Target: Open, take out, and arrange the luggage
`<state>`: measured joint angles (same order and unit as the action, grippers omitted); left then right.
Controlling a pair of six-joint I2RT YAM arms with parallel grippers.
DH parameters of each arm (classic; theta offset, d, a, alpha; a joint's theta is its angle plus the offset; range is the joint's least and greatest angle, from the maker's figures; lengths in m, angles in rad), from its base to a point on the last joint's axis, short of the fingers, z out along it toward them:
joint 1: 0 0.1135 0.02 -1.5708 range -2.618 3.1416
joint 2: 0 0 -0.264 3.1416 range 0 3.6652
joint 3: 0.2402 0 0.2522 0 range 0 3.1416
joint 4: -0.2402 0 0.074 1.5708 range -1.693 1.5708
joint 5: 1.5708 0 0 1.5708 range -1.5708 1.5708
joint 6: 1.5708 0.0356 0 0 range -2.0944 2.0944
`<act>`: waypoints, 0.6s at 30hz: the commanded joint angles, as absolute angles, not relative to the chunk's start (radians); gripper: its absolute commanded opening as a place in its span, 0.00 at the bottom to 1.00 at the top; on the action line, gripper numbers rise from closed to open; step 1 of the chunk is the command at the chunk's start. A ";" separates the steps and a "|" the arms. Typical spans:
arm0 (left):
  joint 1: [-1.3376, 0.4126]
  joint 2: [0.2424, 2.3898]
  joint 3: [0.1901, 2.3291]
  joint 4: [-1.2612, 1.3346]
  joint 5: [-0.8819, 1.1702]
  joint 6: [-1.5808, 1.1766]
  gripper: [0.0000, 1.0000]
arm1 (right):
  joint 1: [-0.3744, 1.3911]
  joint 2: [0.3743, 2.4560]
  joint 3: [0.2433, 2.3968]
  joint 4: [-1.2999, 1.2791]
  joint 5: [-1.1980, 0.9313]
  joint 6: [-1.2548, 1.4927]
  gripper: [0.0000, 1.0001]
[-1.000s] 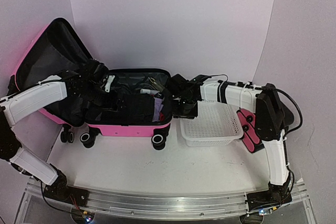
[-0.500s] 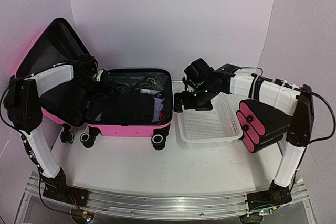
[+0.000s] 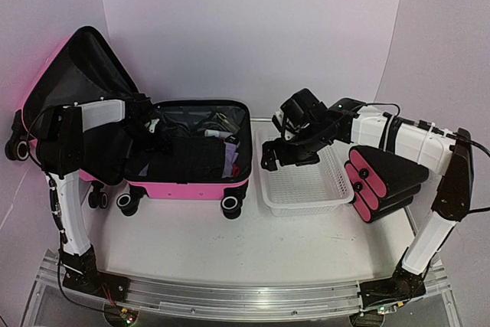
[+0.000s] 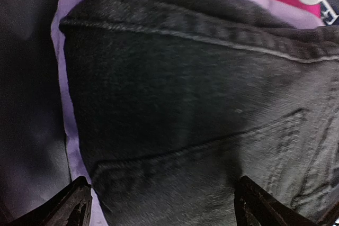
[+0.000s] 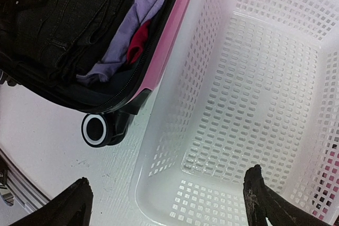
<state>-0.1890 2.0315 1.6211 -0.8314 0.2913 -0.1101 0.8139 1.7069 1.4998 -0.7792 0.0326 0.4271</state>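
The pink luggage (image 3: 191, 183) lies open on the table, its black-lined lid (image 3: 76, 82) raised at the left. Folded dark jeans (image 4: 185, 104) fill the tub over a lilac garment (image 4: 59, 104). My left gripper (image 3: 151, 124) is inside the tub, open just above the jeans, holding nothing; in the left wrist view the left gripper (image 4: 167, 210) shows only its two fingertips at the bottom corners. My right gripper (image 3: 287, 160) hangs open over the white mesh basket (image 3: 302, 208). In the right wrist view the right gripper (image 5: 169, 205) is empty above the basket wall (image 5: 185, 104).
A stack of black cases with pink ends (image 3: 375, 181) stands right of the basket, under the right forearm. The luggage's front right wheel (image 5: 95, 129) sits close to the basket's left rim. Small items lie at the tub's back (image 3: 214, 124). The backdrop curves close behind.
My right gripper has left the luggage's right edge, swung right over the basket and opened wide. The left arm's elbow has moved inward to the right while its gripper stays in the tub.
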 commanded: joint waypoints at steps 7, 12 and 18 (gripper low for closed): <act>-0.180 2.043 1.639 -0.854 0.385 -0.080 0.91 | 0.813 1.658 1.484 -0.734 0.040 0.397 0.98; -0.175 1.990 1.618 -0.828 0.459 -0.110 0.79 | 0.813 1.658 1.487 -0.731 0.033 0.397 0.98; -0.169 1.930 1.594 -0.808 0.501 -0.158 0.60 | 0.814 1.657 1.486 -0.724 0.031 0.400 0.98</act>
<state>-0.1623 2.0239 1.6043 -0.8284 0.4114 -0.1268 0.8139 1.7065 1.4841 -0.7692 0.0330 0.4076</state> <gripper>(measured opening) 0.645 0.983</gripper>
